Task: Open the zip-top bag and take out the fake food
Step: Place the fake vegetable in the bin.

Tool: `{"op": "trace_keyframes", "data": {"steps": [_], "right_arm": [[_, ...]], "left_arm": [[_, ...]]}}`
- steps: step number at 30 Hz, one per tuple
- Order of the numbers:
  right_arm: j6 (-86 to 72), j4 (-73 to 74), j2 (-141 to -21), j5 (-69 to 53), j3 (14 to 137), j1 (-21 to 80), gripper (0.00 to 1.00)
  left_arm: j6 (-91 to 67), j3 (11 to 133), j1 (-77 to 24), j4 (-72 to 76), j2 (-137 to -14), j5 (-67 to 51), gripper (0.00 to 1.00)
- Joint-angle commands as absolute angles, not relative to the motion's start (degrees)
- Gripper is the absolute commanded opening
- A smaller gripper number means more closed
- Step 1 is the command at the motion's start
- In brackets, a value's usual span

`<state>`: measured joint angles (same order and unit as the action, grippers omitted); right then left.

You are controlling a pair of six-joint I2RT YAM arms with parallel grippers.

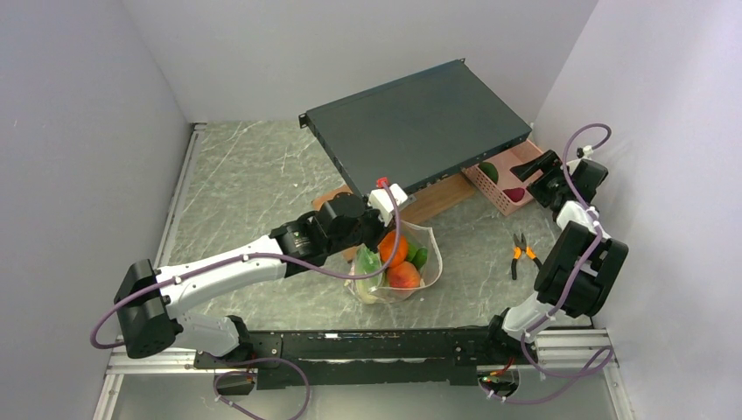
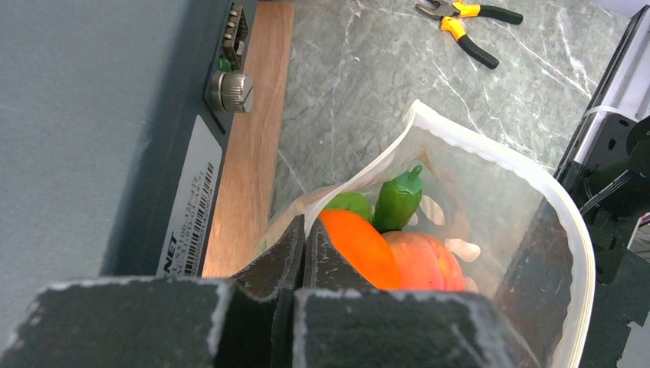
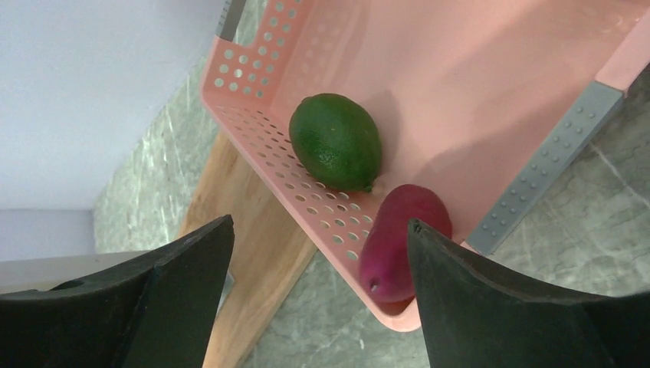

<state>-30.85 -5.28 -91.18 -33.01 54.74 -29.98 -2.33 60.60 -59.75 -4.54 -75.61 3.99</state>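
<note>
The grey marbled desk (image 1: 254, 175) carries a large dark flat unit (image 1: 420, 127) at the back. The unit rests on a wooden board (image 1: 435, 206) that shows along its near edge. At the unit's right end sits a pink perforated basket (image 3: 475, 92), partly on the board. Near the middle of the desk, just in front of the board, the zip-top bag (image 2: 498, 199) stands with its mouth gaping wide. The left end effector (image 2: 304, 238) is closed tight, pinching the bag's rim on the side nearest the unit. The right end effector (image 3: 320, 224) hangs over the basket's corner with its jaws spread wide and nothing between them. Most of the fake food (image 1: 398, 262) is inside the bag: an orange piece (image 2: 360, 245), a peach-coloured fruit (image 2: 425, 261) touching it, and a green pepper (image 2: 398, 201) leaning behind them. Two more pieces lie in the basket, a dark green round fruit (image 3: 336, 142) and a magenta piece (image 3: 402, 238) just beside it against the wall. Orange-handled pliers (image 1: 522, 254) lie on the desk to the right of the bag, apart from it.
</note>
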Motion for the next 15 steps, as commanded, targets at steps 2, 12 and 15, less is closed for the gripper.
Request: {"op": "trace_keyframes", "data": {"steps": [2,12,15], "right_arm": [[-23.8,-4.2,-88.7,-32.0,57.0,-30.3,0.87],[-5.8,5.4,-83.7,-46.4,58.0,-30.3,0.95],[1.7,9.8,-81.4,-53.4,57.9,-30.3,0.96]], "left_arm": [[-1.6,64.3,-59.1,-2.1,-76.0,1.6,0.00],[-2.7,63.8,-58.5,-2.2,-75.6,-1.0,0.00],[-2.6,64.0,-58.4,-2.6,-75.7,-1.6,0.00]]}}
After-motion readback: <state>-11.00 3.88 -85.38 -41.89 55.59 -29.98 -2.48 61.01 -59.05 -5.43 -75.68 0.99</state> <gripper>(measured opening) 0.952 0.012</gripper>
